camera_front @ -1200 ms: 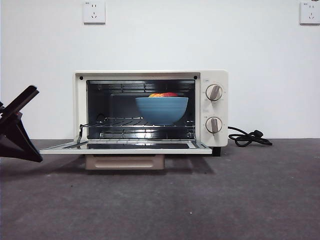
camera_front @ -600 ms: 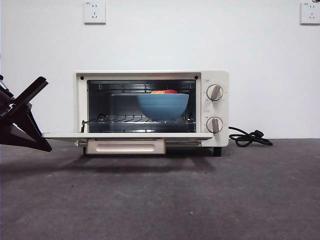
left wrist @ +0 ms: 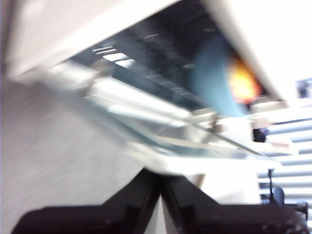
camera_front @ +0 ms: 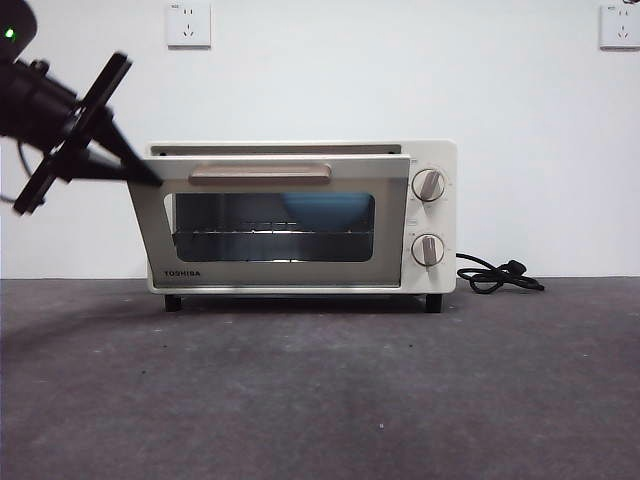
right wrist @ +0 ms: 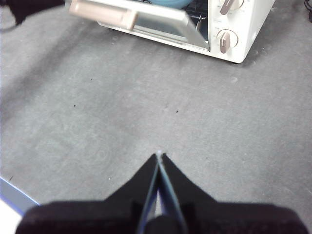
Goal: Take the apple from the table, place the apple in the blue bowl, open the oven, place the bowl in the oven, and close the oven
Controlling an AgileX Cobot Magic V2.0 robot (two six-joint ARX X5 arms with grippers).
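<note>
The left end effector (camera_front: 140, 178), jaws pressed together, touches the left edge of the cream-white toaster oven's (camera_front: 432, 215) nearly shut dark glass door (camera_front: 270, 222); the right end effector (right wrist: 159, 157), also closed, waits well apart.

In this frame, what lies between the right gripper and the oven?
Only bare table, as the right wrist view shows: the right gripper hangs back over the dark grey surface, with nothing on the stretch up to the oven.
</note>
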